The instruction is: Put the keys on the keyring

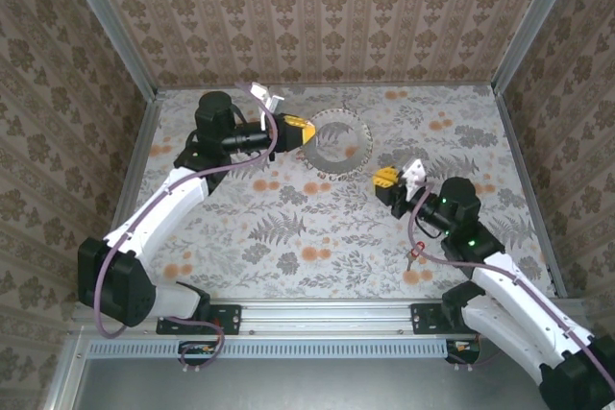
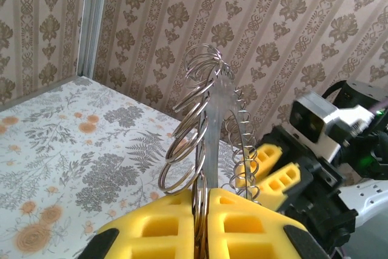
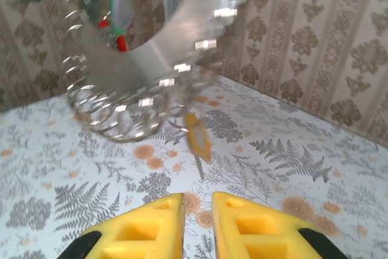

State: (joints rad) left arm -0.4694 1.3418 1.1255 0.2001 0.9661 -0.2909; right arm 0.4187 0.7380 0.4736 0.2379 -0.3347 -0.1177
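Robot laboratory test cell dressed to look like a room in a home.

Two white-and-black jointed robot arms, the left arm [image 1: 163,208] and the right arm [image 1: 509,295], are bolted to a silver aluminium rail [image 1: 327,312] at the near edge of a table covered in grey fern and orange flower print [image 1: 317,228]. Upright panels of beige damask wallpaper [image 1: 327,7] box it in, joined by bare grey metal corner posts [image 1: 106,21].

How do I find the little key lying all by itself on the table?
Start at the right arm, at its black joint with the green light. Just left of it, on the flowery table, lies a tiny key with a red tag. It lies alone, away from the big wire keyring that the left hand holds up.
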